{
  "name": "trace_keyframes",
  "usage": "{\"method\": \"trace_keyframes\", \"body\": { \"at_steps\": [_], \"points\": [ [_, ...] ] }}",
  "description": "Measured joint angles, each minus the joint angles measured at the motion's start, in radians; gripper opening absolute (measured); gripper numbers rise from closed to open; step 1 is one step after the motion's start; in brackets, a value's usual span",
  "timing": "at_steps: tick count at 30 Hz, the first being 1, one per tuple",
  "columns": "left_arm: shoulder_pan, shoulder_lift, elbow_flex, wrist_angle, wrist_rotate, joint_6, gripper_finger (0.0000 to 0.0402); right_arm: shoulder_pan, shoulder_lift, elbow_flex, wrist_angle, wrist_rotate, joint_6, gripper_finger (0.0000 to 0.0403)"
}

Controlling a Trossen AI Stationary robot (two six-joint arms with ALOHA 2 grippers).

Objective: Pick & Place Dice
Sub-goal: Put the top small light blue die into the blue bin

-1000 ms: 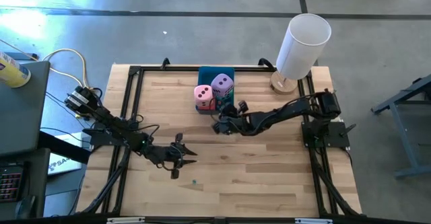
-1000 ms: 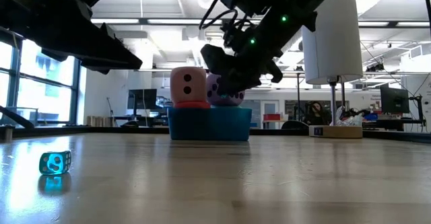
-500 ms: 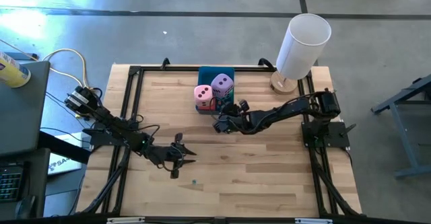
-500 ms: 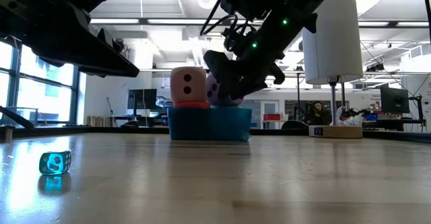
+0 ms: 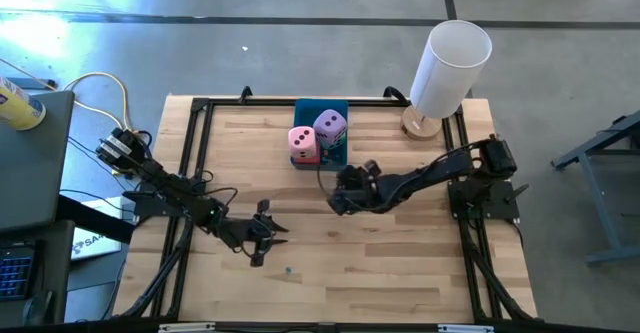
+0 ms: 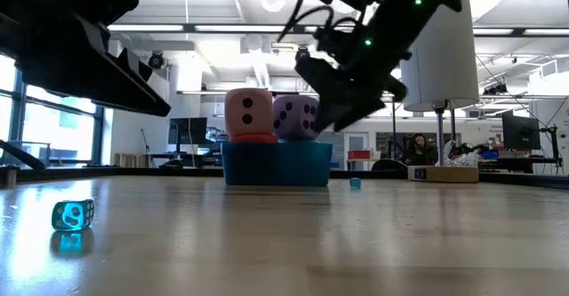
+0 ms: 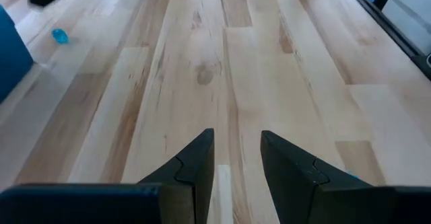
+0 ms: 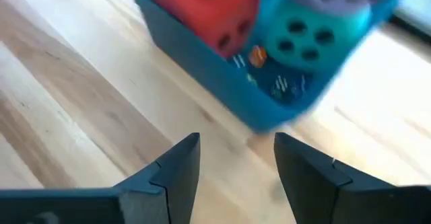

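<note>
Hovering just before the blue tray (image 5: 335, 153), the right gripper (image 8: 236, 167) hangs parted and empty; pink die (image 5: 303, 139) and purple die (image 5: 330, 126) sit atop red die (image 8: 215, 9) and teal die (image 8: 313, 32). Some writing is legible.

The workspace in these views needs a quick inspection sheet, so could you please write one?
Surface: light wooden plank table, black frame.
Job's things: soft pink die on red die, lilac die on teal die, all in blue rectangular tray.
Clutter: small translucent blue die; white cylinder on round base.
Grippers: left gripper open, empty, over bare wood; right gripper open, empty, near tray.
Cables: pale cables off the table's left.
Surroundings: grey floor, lit room.
</note>
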Motion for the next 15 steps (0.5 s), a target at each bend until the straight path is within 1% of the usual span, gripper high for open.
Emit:
{"method": "trace_keyframes", "body": {
  "at_steps": [4, 6, 8, 15],
  "points": [
    [-0.004, 0.0, 0.0, -0.005, 0.0, -0.011, 0.0116, 0.015, -0.01, -0.001, -0.226, -0.014, 0.209, 0.0172],
    [-0.004, 0.0, 0.0, -0.005, 0.0, -0.013, 0.0116, 0.002, -0.01, -0.001, -0.278, -0.039, 0.291, 0.0165],
    [-0.004, 0.0, 0.0, -0.002, 0.0, -0.013, 0.0116, -0.012, -0.008, -0.009, -0.292, -0.067, 0.334, 0.0158],
    [-0.005, 0.0, 0.0, -0.003, 0.0, -0.02, 0.0116, -0.044, -0.006, -0.084, -0.228, -0.082, 0.336, 0.015]
  ]
}}
